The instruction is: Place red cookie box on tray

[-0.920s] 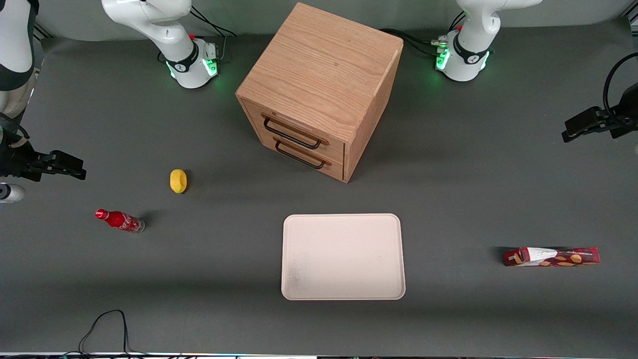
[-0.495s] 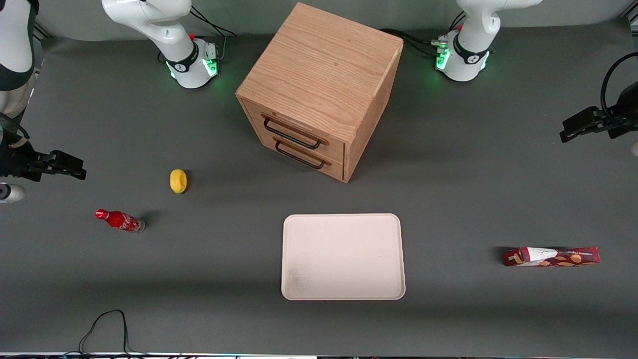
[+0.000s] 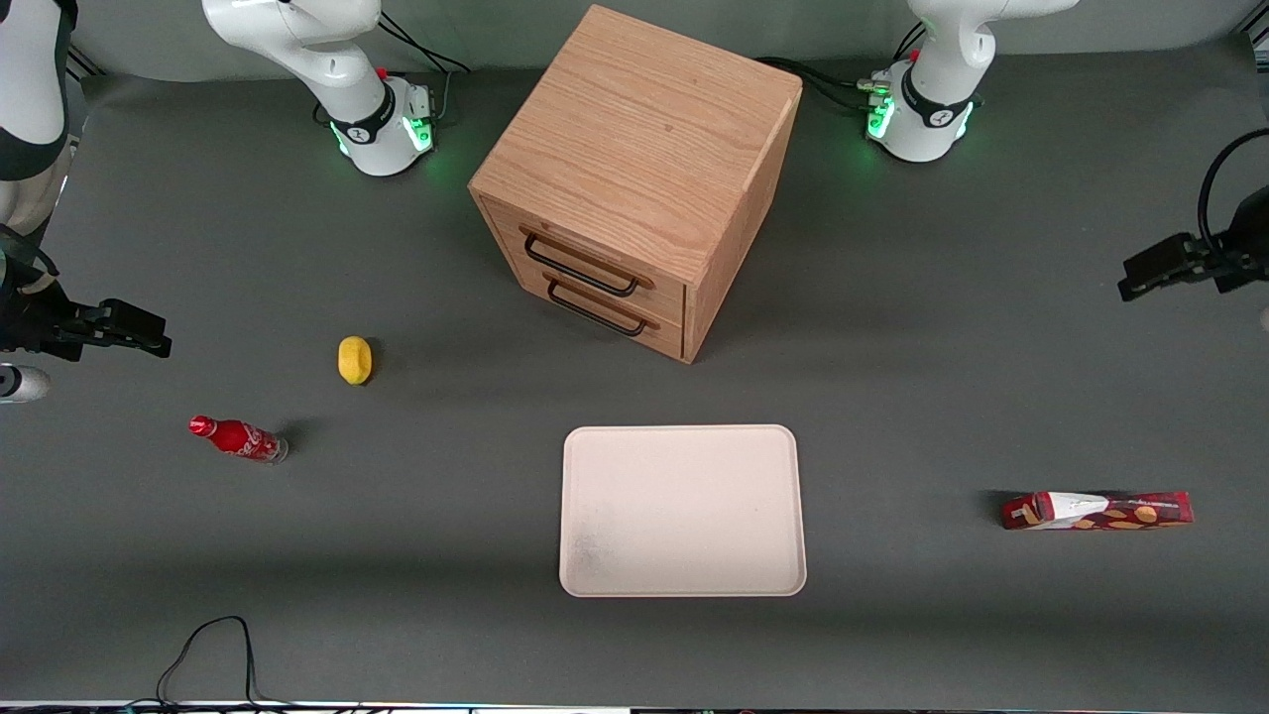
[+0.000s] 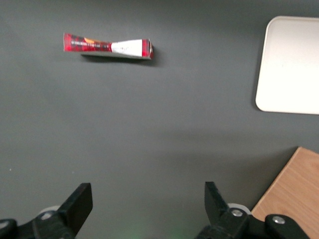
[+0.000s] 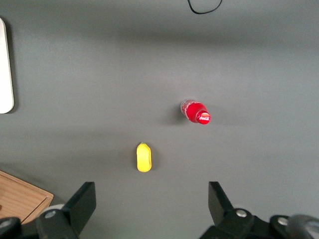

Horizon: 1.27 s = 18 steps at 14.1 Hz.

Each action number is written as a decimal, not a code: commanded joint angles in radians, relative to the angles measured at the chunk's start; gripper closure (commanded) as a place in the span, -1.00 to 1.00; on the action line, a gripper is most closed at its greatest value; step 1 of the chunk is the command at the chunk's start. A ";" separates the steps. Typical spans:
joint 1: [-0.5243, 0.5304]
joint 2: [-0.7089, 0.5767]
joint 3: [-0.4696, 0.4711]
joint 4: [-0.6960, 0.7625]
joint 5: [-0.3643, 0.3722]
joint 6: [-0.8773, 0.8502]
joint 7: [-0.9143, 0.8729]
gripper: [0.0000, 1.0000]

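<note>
The left gripper (image 4: 144, 209) hung high above the bare table with its two fingers spread wide and nothing between them, so it was ready to take something but had not yet begun to come down. In the front view the gripper (image 3: 1155, 273) stood at the working arm's end of the table, farther from the camera than the red cookie box (image 3: 1097, 511) and well apart from it. The box (image 4: 107, 46) lay flat on the table on one long side, with its white label end turned toward the tray (image 3: 682, 511). The tray lay flat near the middle of the table, in front of the wooden drawer cabinet (image 3: 634, 178), and it carried nothing, so I judged the task to be only at its start. The box was slim, and probably the fingers would need to close across its narrow width, which the wide opening allowed easily. Toward the parked arm's end stood a small red soda bottle (image 3: 238, 438) and a yellow object (image 3: 355, 359), both well apart from the box and not likely to disturb the work.
</note>
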<state>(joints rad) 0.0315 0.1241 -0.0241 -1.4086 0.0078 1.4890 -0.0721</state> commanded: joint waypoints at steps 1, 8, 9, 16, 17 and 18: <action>0.039 0.184 0.001 0.211 0.014 -0.012 0.017 -1.00; 0.162 0.471 -0.002 0.497 0.011 0.085 0.100 -1.00; 0.162 0.471 -0.002 0.496 0.011 0.085 0.098 -1.00; 0.162 0.460 0.000 0.465 -0.023 0.073 -0.491 -1.00; 0.163 0.460 0.000 0.459 -0.025 0.080 -0.599 -1.00; 0.163 0.460 0.000 0.453 -0.031 0.082 -0.724 -1.00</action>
<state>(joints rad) 0.1967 0.5885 -0.0273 -0.9472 -0.0045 1.5790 -0.5794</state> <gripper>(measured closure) 0.000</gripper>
